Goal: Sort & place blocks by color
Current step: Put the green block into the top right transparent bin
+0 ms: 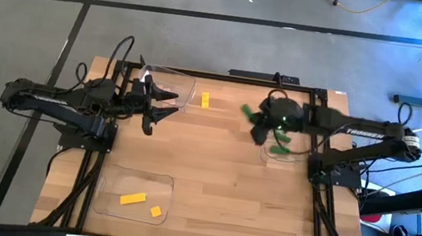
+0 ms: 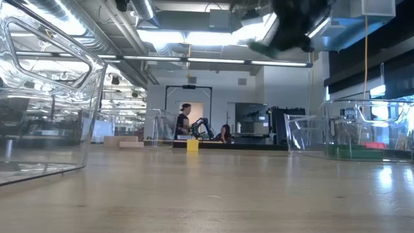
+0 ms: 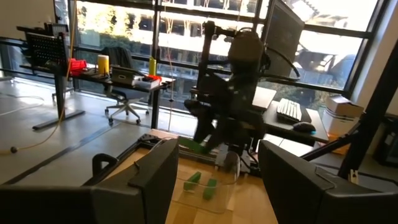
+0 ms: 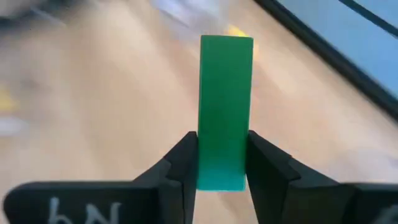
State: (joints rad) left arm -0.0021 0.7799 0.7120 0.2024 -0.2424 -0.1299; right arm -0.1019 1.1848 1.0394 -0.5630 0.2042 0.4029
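Green bar (image 4: 225, 112) sat clamped in the right gripper (image 1: 261, 122) jaws at three o'clock; left gripper (image 1: 166, 103) jaws stood apart. The narrow end-grip risked tilting it past the tray (image 1: 297, 154).

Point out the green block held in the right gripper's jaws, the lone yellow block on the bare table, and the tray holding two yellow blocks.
green block (image 4: 226, 106), right wrist view, front face.
lone yellow block (image 1: 205, 100), high view, top face.
yellow-block tray (image 1: 110, 180), high view, bare floor.
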